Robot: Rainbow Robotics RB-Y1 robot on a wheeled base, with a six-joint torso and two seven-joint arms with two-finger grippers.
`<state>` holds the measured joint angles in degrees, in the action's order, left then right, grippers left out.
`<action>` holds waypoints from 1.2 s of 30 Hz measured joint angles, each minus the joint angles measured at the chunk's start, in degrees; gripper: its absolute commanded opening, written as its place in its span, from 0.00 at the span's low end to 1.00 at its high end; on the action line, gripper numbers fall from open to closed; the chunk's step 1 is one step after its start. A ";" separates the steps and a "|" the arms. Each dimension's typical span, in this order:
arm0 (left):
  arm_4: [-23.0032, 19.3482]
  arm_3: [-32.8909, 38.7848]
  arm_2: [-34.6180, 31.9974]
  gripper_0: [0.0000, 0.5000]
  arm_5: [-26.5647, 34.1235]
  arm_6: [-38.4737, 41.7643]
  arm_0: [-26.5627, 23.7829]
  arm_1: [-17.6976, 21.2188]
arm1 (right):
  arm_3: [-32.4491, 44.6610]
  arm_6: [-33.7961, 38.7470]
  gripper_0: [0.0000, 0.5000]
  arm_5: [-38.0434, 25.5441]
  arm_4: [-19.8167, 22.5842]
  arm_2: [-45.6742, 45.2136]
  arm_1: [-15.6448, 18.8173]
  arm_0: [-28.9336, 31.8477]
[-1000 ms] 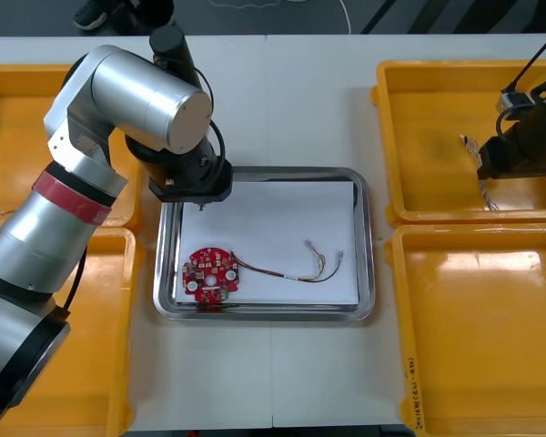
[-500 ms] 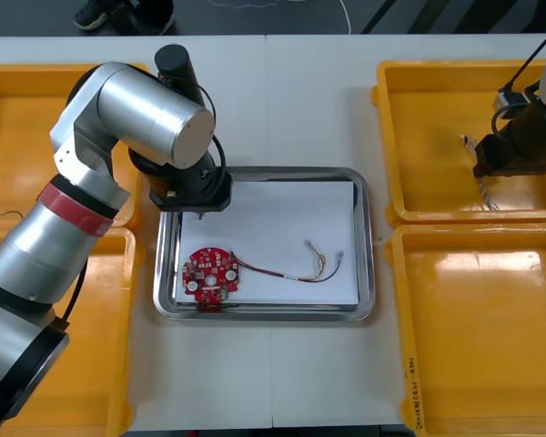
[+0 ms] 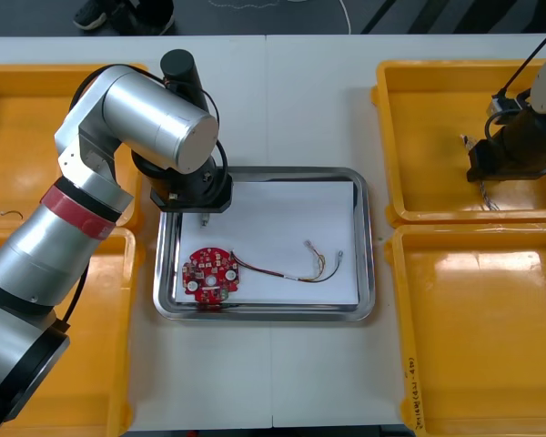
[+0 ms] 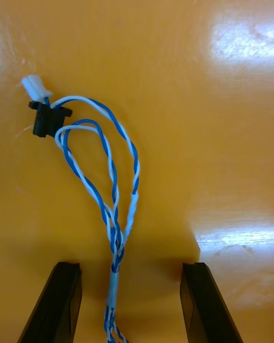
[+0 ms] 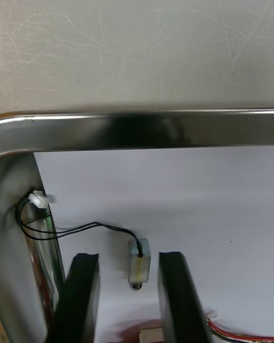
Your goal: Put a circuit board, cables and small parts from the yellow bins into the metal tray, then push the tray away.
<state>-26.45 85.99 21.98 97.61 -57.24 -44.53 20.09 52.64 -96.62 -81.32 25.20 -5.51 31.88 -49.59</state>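
Left pincer [image 5: 127, 257], spread, straddles small metal part [image 5: 138, 261]; right pincer [image 4: 131, 267], spread, straddles blue-white cable [image 4: 116, 238], seemingly untouched.

The metal tray [image 3: 369, 246], white inside, sits between the yellow bins [image 3: 437, 109]. A round red circuit board [image 3: 209, 275] lies flat in its near left corner. A red and yellow cable [image 3: 291, 271] trails from beside the board toward the tray's right side. A small metal part [image 5: 138, 258] on a thin black cable [image 5: 94, 224] lies near the tray's far left corner. A twisted blue and white cable [image 4: 116, 246] lies looped in the far bin to the right of the tray.

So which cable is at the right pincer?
The blue and white cable, between its open fingers; the black cable and red and yellow cable lie in the tray.
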 measured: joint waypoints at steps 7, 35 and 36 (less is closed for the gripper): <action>0.41 0.01 0.00 1.00 0.00 0.00 0.00 0.00 | -1.01 0.00 1.00 0.39 0.08 0.00 -0.17 -0.36; -3.28 23.35 -10.41 1.00 11.93 0.01 0.04 4.53 | -2.45 0.00 0.00 -2.33 0.71 0.00 -0.32 -1.92; -3.82 23.67 -10.86 1.00 11.93 0.01 0.04 5.18 | -2.47 0.00 0.00 -2.66 0.71 0.00 -0.32 -2.07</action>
<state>-30.27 109.65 11.11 109.54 -57.23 -44.49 25.27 50.17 -96.62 -83.98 25.92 -5.51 31.56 -51.66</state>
